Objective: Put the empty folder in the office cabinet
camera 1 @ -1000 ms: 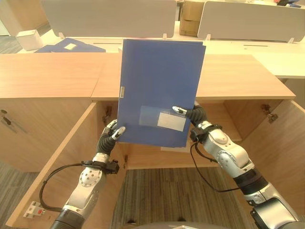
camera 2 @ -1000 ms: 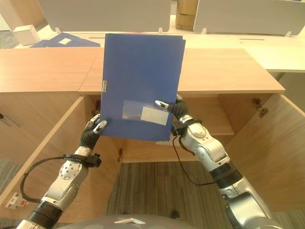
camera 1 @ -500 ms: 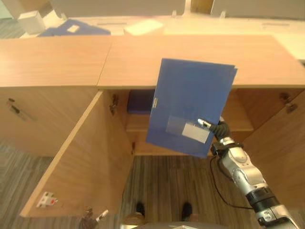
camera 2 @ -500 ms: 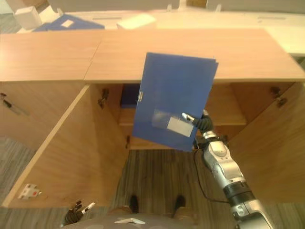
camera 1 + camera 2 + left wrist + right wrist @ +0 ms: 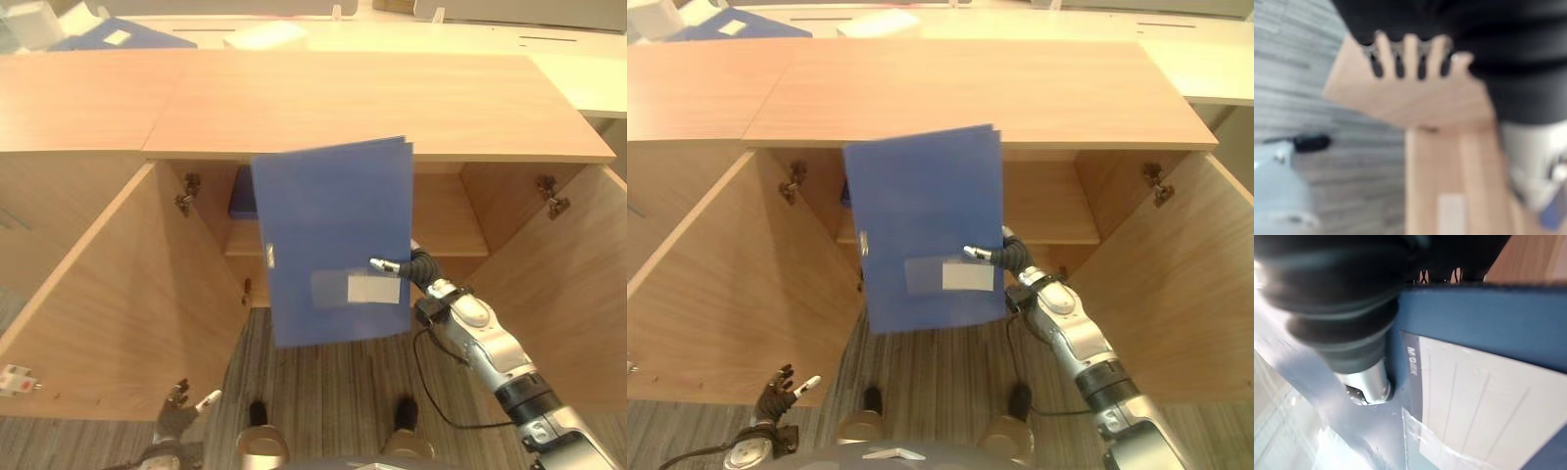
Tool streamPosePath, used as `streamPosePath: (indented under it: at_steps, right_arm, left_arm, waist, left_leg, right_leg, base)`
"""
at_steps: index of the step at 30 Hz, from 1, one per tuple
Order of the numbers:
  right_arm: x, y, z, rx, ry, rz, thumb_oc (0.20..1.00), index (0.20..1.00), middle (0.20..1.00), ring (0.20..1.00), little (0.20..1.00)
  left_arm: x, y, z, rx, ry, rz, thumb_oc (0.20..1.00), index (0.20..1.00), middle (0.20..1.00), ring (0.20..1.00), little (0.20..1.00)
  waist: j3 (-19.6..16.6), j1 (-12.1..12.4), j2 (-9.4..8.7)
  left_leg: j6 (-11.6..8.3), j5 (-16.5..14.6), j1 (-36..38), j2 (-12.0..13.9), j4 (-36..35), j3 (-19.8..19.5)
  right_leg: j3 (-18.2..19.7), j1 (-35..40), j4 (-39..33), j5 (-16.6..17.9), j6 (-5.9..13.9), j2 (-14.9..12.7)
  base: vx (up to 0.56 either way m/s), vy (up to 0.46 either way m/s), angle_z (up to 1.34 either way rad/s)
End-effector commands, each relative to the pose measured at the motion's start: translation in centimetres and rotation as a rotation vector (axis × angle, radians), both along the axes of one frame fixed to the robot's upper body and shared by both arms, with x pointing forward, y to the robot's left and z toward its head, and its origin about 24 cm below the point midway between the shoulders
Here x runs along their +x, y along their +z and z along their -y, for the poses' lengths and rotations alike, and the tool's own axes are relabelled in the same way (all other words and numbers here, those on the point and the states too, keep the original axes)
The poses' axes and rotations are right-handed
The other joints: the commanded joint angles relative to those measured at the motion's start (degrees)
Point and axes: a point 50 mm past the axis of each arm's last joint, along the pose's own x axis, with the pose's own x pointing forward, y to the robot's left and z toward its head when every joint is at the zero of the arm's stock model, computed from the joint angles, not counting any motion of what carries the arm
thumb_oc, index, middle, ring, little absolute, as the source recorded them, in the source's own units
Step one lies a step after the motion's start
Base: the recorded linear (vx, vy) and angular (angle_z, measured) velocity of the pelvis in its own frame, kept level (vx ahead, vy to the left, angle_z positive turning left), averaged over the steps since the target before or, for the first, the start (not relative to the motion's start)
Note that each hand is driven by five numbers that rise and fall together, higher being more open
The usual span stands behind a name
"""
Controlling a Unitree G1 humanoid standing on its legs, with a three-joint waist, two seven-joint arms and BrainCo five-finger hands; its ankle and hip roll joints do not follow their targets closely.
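Note:
The blue folder [image 5: 333, 235] with a white label pocket [image 5: 1484, 401] hangs upright in front of the open office cabinet [image 5: 343, 98], covering the left part of its opening. My right hand [image 5: 421, 267] is shut on the folder's lower right edge, its thumb [image 5: 1369, 384] pressed on the front cover and its fingers behind. My left hand [image 5: 182, 399] is low at the left, below the open left door [image 5: 127, 294], with straight fingers [image 5: 1410, 54] holding nothing.
Inside the cabinet a shelf [image 5: 446, 230] carries a dark blue item [image 5: 243, 201] at its left end. The right door [image 5: 568, 304] stands open. On the desk behind lie more blue folders [image 5: 108, 37] and white papers [image 5: 265, 34].
My left hand let go of the folder and dropped to the lower left. The right hand alone brought the folder down before the cabinet opening. The camera view shifted too.

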Motion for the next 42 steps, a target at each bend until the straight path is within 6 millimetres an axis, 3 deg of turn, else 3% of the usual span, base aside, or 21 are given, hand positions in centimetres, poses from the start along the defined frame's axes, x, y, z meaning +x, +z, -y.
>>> streamPosePath:
  at_steps: [1, 3, 5, 7, 11, 16, 21, 22, 26, 29, 32, 33, 37, 40, 41, 42]
  right_arm:
    - [-0.3, 7.3, -3.3, -0.045, 0.284, 0.310, 0.200, 0.200, 0.200, 0.200, 0.200]
    - [-1.5, 7.2, -4.4, -0.105, 0.399, 0.280, 0.200, 0.200, 0.200, 0.200, 0.200]
    - [-1.5, 7.0, -4.4, -0.114, 0.402, 0.276, 0.200, 0.200, 0.200, 0.200, 0.200]
    - [-1.2, 5.4, -4.2, -0.174, 0.382, 0.225, 0.200, 0.200, 0.200, 0.200, 0.200]
    - [-0.3, 2.8, -3.3, -0.288, 0.346, 0.223, 0.200, 0.200, 0.200, 0.200, 0.200]
    - [1.3, 3.1, -1.6, -0.253, 0.156, 0.238, 0.200, 0.200, 0.200, 0.200, 0.200]
    - [4.1, 6.1, 1.5, -0.121, -0.166, 0.344, 0.200, 0.200, 0.200, 0.200, 0.200]
    - [4.1, 6.1, 1.5, -0.121, -0.166, 0.344, 0.200, 0.200, 0.200, 0.200, 0.200]
    - [8.2, 12.0, 4.9, 0.037, -0.487, 0.340, 0.200, 0.200, 0.200, 0.200, 0.200]
    - [9.5, 13.6, 5.6, 0.122, -0.580, 0.301, 0.200, 0.200, 0.200, 0.200, 0.200]
    - [11.6, 17.2, 8.4, 0.308, -0.842, 0.241, 0.200, 0.200, 0.200, 0.200, 0.200]
    - [11.6, 17.2, 8.4, 0.308, -0.842, 0.241, 0.200, 0.200, 0.200, 0.200, 0.200]
    - [12.4, 19.7, 10.8, 0.435, -1.114, 0.151, 0.200, 0.200, 0.200, 0.200, 0.200]
    - [12.3, 21.4, 11.5, 0.682, -1.233, 0.080, 0.200, 0.200, 0.200, 0.200, 0.200]
    - [12.2, 21.7, 12.0, 0.741, -1.266, 0.081, 0.200, 0.200, 0.200, 0.200, 0.200]
    - [12.2, 21.7, 12.0, 0.741, -1.266, 0.081, 0.200, 0.200, 0.200, 0.200, 0.200]
  left_arm:
    - [3.0, 2.7, -2.4, 0.073, -0.063, 0.152, 1.000, 1.000, 1.000, 1.000, 1.000]
    - [6.0, 4.3, -1.6, 0.078, -0.147, 0.267, 1.000, 1.000, 1.000, 1.000, 1.000]
    - [6.4, 4.4, -1.5, 0.084, -0.160, 0.277, 1.000, 1.000, 1.000, 1.000, 1.000]
    - [8.1, 5.1, -0.5, 0.096, -0.213, 0.326, 1.000, 1.000, 1.000, 1.000, 1.000]
    - [8.7, 5.1, 0.0, 0.081, -0.189, 0.326, 1.000, 1.000, 1.000, 1.000, 1.000]
    - [8.7, 5.5, -0.3, 0.102, -0.182, 0.319, 1.000, 1.000, 1.000, 1.000, 1.000]
    - [8.7, 5.8, -0.3, 0.041, -0.104, 0.321, 1.000, 1.000, 1.000, 1.000, 1.000]
    - [8.7, 5.8, -0.3, 0.041, -0.104, 0.321, 1.000, 1.000, 1.000, 1.000, 1.000]
    - [8.4, 5.2, 0.6, -0.051, -0.036, 0.285, 1.000, 1.000, 1.000, 1.000, 1.000]
    - [8.2, 4.8, 1.0, -0.073, -0.035, 0.275, 1.000, 1.000, 1.000, 1.000, 1.000]
    - [8.0, 4.3, 2.3, -0.122, -0.043, 0.257, 1.000, 1.000, 1.000, 1.000, 1.000]
    - [8.0, 4.3, 2.3, -0.122, -0.043, 0.257, 1.000, 1.000, 1.000, 1.000, 1.000]
    - [7.2, 3.5, 2.5, -0.175, 0.024, 0.228, 1.000, 1.000, 1.000, 1.000, 1.000]
    - [6.6, 3.1, 2.8, -0.202, 0.059, 0.216, 1.000, 1.000, 1.000, 1.000, 1.000]
    - [6.3, 2.9, 2.9, -0.205, 0.060, 0.208, 1.000, 1.000, 1.000, 1.000, 1.000]
    - [6.3, 2.9, 2.9, -0.205, 0.060, 0.208, 1.000, 1.000, 1.000, 1.000, 1.000]
  waist:
    - [1.6, -0.4, -2.13]
    - [5.9, -2.2, -1.42]
    - [6.3, -2.5, -1.35]
    - [9.3, -3.8, -0.59]
    - [12.3, -4.5, 0.66]
    - [14.6, -4.3, 2.37]
    - [14.6, -3.7, 3.93]
    - [14.6, -3.7, 3.93]
    - [14.6, -2.0, 6.35]
    - [14.6, -1.1, 7.20]
    - [14.6, 0.7, 9.09]
    - [14.6, 0.7, 9.09]
    - [14.6, 2.7, 10.18]
    - [14.6, 4.0, 10.81]
    - [14.6, 4.5, 11.29]
    - [14.6, 4.5, 11.29]
  left_leg:
    - [2.55, -9.3, 1.9, -1.5, 10.8, -0.3]
    - [1.95, -7.7, -1.5, 0.1, 9.8, -0.6]
    - [1.95, -7.7, -2.1, 0.1, 9.9, -0.7]
    - [1.85, -8.1, -5.6, 0.2, 11.7, -1.8]
    - [1.76, -9.8, -8.3, -0.6, 13.5, -3.8]
    - [1.39, -11.4, -12.5, -1.1, 16.2, -6.0]
    - [1.36, -13.7, -17.3, -1.3, 20.3, -7.2]
    - [1.36, -13.7, -17.3, -1.3, 20.3, -7.2]
    - [1.57, -16.2, -20.4, -1.6, 23.7, -8.7]
    - [1.69, -16.9, -21.1, -1.7, 24.6, -9.2]
    - [1.91, -17.9, -23.3, -1.6, 26.5, -10.3]
    - [1.91, -17.9, -23.3, -1.6, 26.5, -10.3]
    - [2.00, -17.8, -26.3, -1.2, 28.4, -11.8]
    - [1.99, -17.3, -28.4, -1.2, 29.4, -12.9]
    - [2.15, -18.4, -27.9, -1.2, 29.8, -13.4]
    - [2.15, -18.4, -27.9, -1.2, 29.8, -13.4]
  right_leg:
    - [3.4, -7.9, 2.6, 4.6, 2.28, -2.4]
    - [5.5, -14.7, 6.5, 4.0, 2.31, -2.4]
    - [5.8, -15.9, 7.1, 3.9, 2.36, -2.6]
    - [7.3, -22.1, 10.9, 4.1, 2.41, -3.3]
    - [8.8, -27.5, 12.7, 4.8, 2.55, -3.9]
    - [10.9, -33.7, 16.6, 4.5, 2.28, -4.6]
    - [13.2, -40.6, 23.2, 2.5, 1.58, -5.1]
    - [13.2, -40.6, 23.2, 2.5, 1.58, -5.1]
    - [14.9, -46.2, 30.2, -0.3, 0.30, -5.3]
    - [15.3, -47.6, 32.1, -1.2, -0.14, -5.4]
    - [15.8, -50.6, 36.9, -3.4, -1.11, -5.7]
    - [15.8, -50.6, 36.9, -3.4, -1.11, -5.7]
    - [15.8, -52.3, 41.9, -6.5, -2.31, -5.6]
    - [15.4, -53.1, 45.0, -9.0, -3.38, -5.3]
    - [15.4, -52.5, 46.7, -11.2, -2.86, -5.4]
    - [15.4, -52.5, 46.7, -11.2, -2.86, -5.4]
  base:
    - [-0.17, -0.233, -0.29]
    - [-0.25, -0.149, -0.35]
    - [-0.12, -0.023, -0.06]
    - [-0.10, -0.007, 0.00]
    - [0.01, 0.007, 0.20]
    - [-0.01, -0.012, 0.09]
    - [-0.02, -0.016, 0.22]
    - [-0.02, -0.007, 0.16]
    - [-0.02, 0.007, 0.08]
    - [0.01, 0.029, -0.04]
    - [0.03, 0.044, 0.05]
    - [0.00, 0.000, 0.00]
    - [0.06, -0.053, 0.13]
    - [0.09, -0.075, 0.19]
    - [0.11, -0.036, 0.06]
    - [0.10, -0.024, 0.07]
